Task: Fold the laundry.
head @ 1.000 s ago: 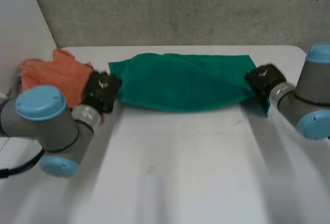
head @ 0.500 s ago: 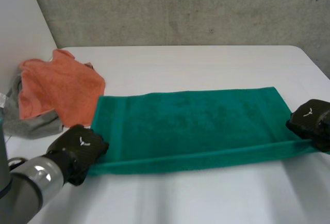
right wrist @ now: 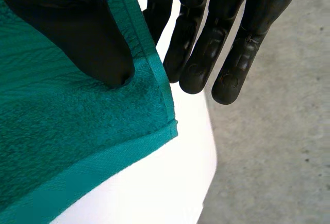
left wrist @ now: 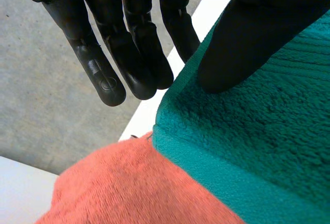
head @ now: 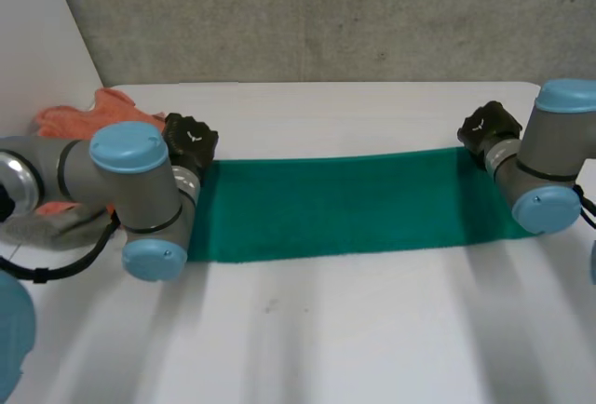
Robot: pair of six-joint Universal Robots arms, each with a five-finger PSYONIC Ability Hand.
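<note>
- Across the white worktop, the dark green terry towel lies as a long flat band, seemingly doubled, with a hand at each far corner.
- Risk, as I judge it: a careless lift-off could drag a corner and skew the band. The left corner also lies against the crumpled orange cloth, which might catch.
- At that corner, the left black hand has its fingers straight, beyond the towel's edge. Its thumb rests on the pile and nothing is pinched.
- Opposite, the right black hand matches it: fingers straight past the edge, thumb on the corner.
</note>
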